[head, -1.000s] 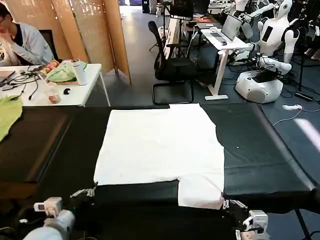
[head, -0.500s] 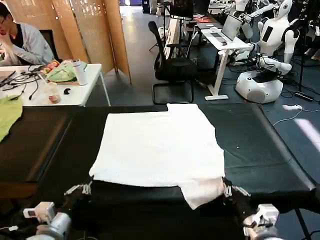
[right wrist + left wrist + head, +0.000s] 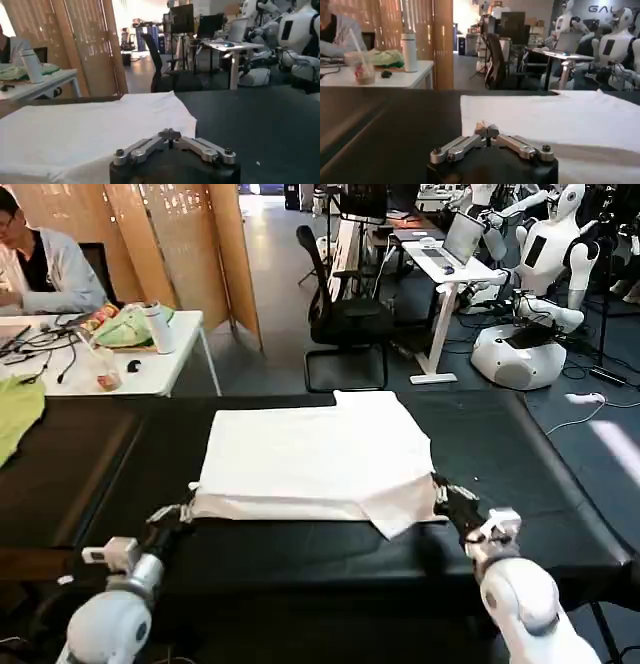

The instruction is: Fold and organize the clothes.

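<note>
a black table (image 3: 560, 514) fills the lower half of the head view, with an office of desks, chairs and parked white robots behind it. one white t-shirt (image 3: 315, 454) lies in the middle of the frame. since half a second ago its near edge has been carried up and away from me, doubled over itself, so the shirt looks shorter. my left gripper (image 3: 185, 511) is pinched closed on the lower left corner and my right gripper (image 3: 442, 496) on the lower right corner. my wrist views show both sets of fingers (image 3: 487, 131) (image 3: 170, 134) meeting on cloth. a yellow-green cloth (image 3: 18, 414) sits at far left.
</note>
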